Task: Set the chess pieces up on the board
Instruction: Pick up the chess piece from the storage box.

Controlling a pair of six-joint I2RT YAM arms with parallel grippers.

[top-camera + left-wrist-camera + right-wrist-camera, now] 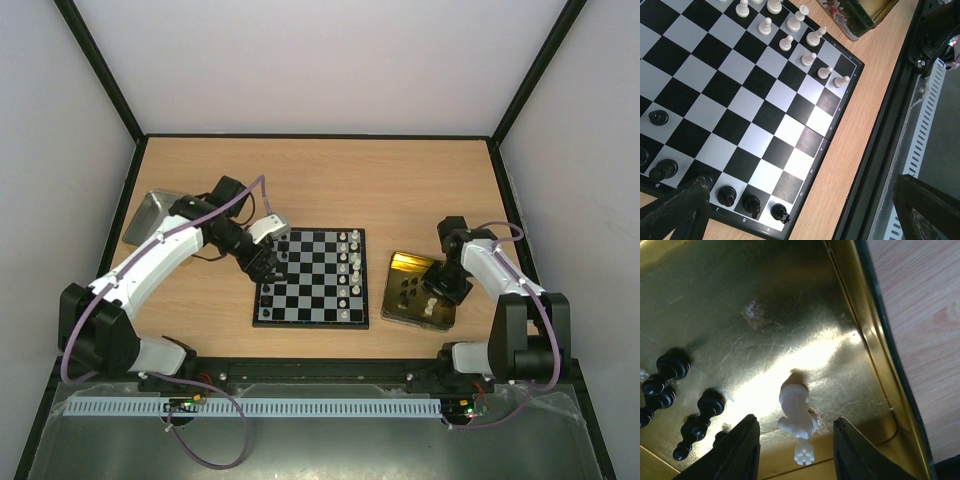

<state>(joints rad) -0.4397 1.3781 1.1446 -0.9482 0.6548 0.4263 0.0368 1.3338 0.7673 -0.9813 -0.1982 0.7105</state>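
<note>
Arms (160, 255) are reaching inward, left gripper (801, 182) gaping empty above the board (740, 95), right gripper (796, 421) straddling a white piece (794, 400), unclosed

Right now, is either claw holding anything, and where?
Nothing. The left claw gapes over the board; the right claw straddles a white piece in the tin, untouched.

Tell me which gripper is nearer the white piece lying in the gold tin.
Right. The right gripper straddles the white piece inside the gold tin, a finger either side. The left gripper hangs over the black-piece edge of the board, away from the tin.
</note>
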